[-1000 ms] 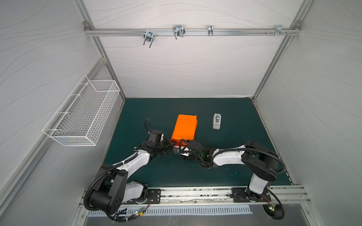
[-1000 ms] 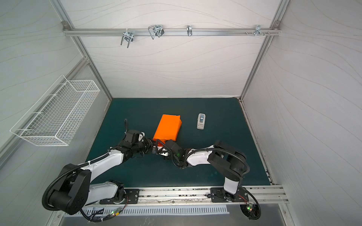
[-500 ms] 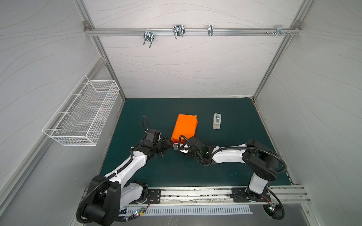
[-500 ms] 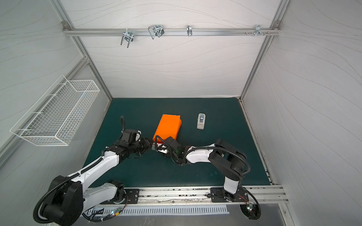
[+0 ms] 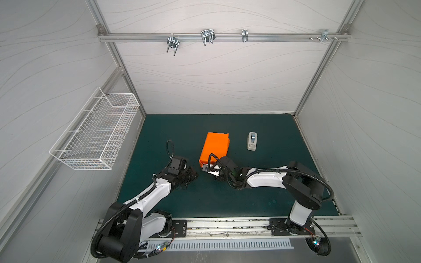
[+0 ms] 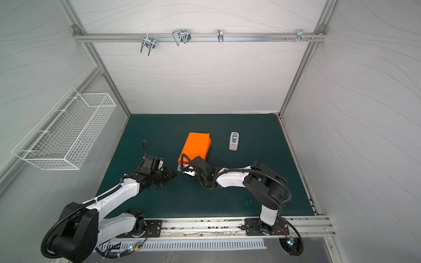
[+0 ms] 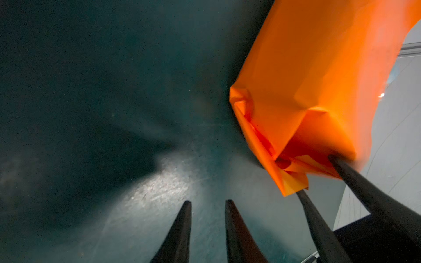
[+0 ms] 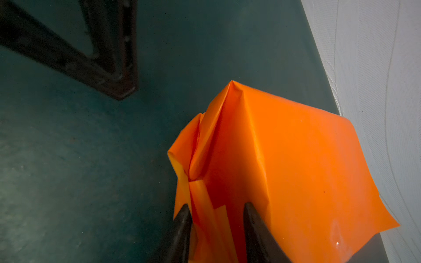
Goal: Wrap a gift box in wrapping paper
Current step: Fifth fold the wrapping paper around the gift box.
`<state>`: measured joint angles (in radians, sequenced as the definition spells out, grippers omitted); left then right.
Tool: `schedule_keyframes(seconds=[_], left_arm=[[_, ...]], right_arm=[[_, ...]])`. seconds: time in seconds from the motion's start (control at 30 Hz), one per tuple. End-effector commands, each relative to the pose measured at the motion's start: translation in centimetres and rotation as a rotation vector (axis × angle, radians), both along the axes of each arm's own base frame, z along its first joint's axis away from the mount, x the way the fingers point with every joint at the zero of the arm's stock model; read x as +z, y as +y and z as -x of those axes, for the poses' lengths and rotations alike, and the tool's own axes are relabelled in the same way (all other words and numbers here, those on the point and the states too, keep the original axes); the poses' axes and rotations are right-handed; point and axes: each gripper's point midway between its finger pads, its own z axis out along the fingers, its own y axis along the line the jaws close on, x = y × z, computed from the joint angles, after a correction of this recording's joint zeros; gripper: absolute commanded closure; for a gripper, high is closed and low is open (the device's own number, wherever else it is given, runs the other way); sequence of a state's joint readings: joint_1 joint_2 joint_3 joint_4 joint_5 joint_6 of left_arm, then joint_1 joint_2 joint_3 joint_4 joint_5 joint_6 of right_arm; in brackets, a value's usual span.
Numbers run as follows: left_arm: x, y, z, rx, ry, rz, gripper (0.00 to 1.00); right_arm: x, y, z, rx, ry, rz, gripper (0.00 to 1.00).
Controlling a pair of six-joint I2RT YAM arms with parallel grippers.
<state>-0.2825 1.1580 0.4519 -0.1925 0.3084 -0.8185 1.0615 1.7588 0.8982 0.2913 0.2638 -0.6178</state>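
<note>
The orange wrapping paper (image 5: pixel 215 145) (image 6: pixel 196 145) lies folded into a long parcel in the middle of the green mat. The gift box is hidden inside it. The paper's near end (image 8: pixel 296 170) is crumpled into loose flaps. My right gripper (image 8: pixel 216 205) (image 5: pixel 206 167) stands open at that end, one finger on each side of a folded flap. In the left wrist view the paper's end (image 7: pixel 319 79) shows with a right finger (image 7: pixel 364 182) poked into its opening. My left gripper (image 7: pixel 207 201) (image 5: pixel 194 175) hovers over bare mat just left of the parcel, narrowly open and holding nothing.
A white-grey tape dispenser (image 5: pixel 252 141) (image 6: pixel 234 141) stands right of the parcel. A white wire basket (image 5: pixel 95 132) hangs on the left wall. White walls close in the mat on three sides, and a metal rail (image 5: pixel 227 225) runs along the front edge.
My right jaws have narrowed round the flaps at the paper's near end. My left jaws have narrowed a little, and the left arm has stretched out lower beside the parcel.
</note>
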Motion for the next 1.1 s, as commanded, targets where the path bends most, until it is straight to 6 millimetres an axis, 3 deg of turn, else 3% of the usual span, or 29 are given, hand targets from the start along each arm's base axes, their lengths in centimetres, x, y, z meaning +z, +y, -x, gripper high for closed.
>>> schedule_keyframes(seconds=[0.0, 0.33, 0.73, 0.83, 0.97, 1.07], left_arm=[[1.3, -1.1, -2.0, -0.011, -0.074, 0.044, 0.70], [0.3, -4.8, -4.3, -0.056, -0.063, 0.120, 0.71], [0.2, -5.9, -7.1, -0.005, -0.089, 0.184, 0.71], [0.3, -6.3, -7.5, -0.004, -0.089, 0.203, 0.72], [0.9, -6.2, -7.7, 0.006, -0.104, 0.209, 0.72], [1.2, -6.3, -7.9, 0.001, -0.108, 0.207, 0.72]], right_arm=[[0.4, 0.4, -0.1, 0.005, 0.017, -0.012, 0.61], [0.8, 0.7, -0.1, 0.005, 0.019, -0.026, 0.61], [1.2, 0.5, 0.2, 0.014, 0.027, -0.035, 0.60], [2.1, 0.1, 0.5, 0.016, 0.021, -0.049, 0.51], [4.1, -1.4, 0.3, -0.005, -0.007, -0.116, 0.19], [5.2, -3.0, -1.1, -0.067, -0.018, -0.156, 0.14]])
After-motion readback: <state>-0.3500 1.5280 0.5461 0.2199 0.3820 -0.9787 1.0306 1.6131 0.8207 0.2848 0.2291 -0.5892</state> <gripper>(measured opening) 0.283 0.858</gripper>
